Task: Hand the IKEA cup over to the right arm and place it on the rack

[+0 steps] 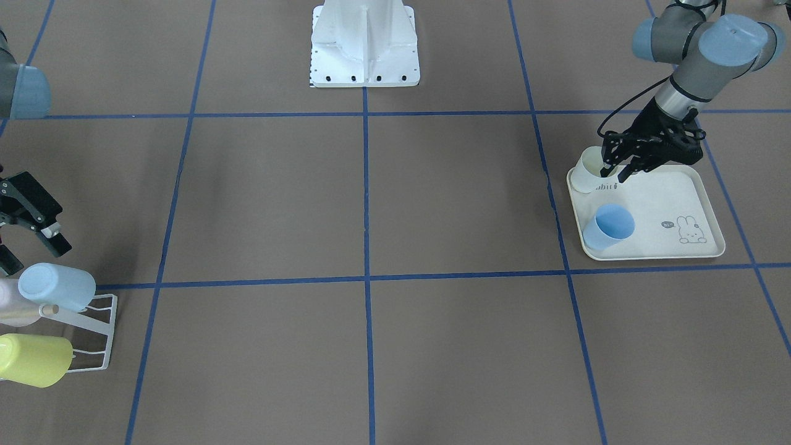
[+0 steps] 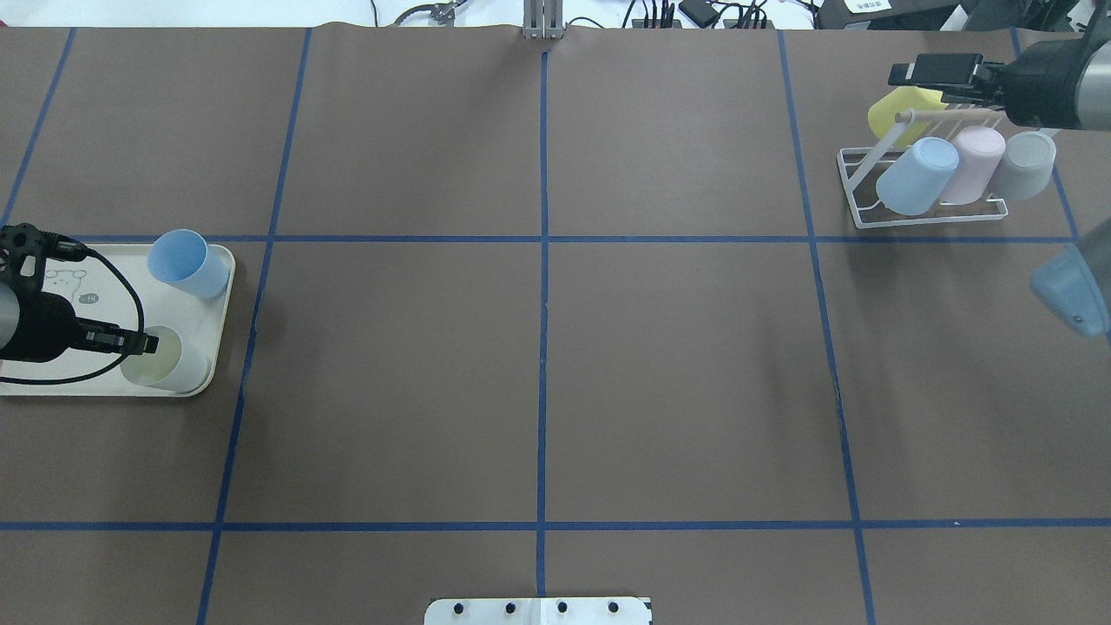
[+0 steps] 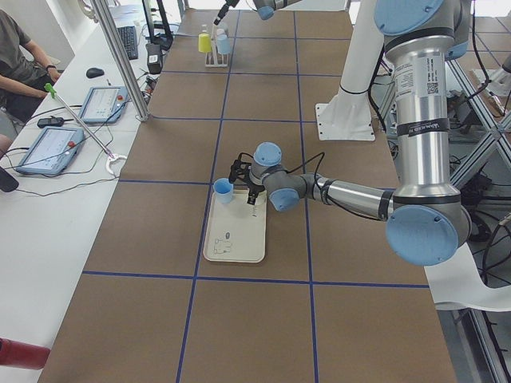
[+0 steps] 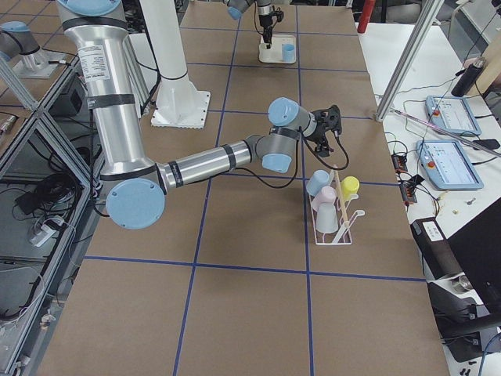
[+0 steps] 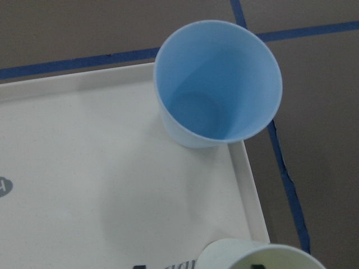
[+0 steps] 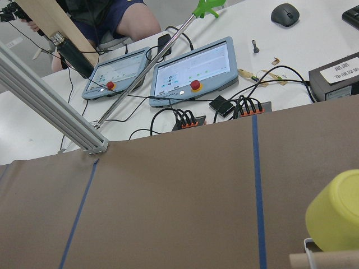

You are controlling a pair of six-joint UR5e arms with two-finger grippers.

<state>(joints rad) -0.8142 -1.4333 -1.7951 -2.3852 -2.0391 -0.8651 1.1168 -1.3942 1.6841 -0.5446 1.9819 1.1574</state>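
A white IKEA cup stands upright at the near corner of the cream rabbit-print tray, beside a pale blue cup. My left gripper is open, tilted down at the white cup, with one finger inside its mouth and the other outside its wall. The left wrist view shows the blue cup and the white cup's rim. Across the table, the white wire rack carries yellow, blue, pink and grey cups. My right gripper hangs open and empty just above the rack.
The white robot pedestal stands at the table's middle edge. Blue tape lines grid the brown tabletop. Beyond the table's far edge is a bench with control tablets and cables. A person sits at it.
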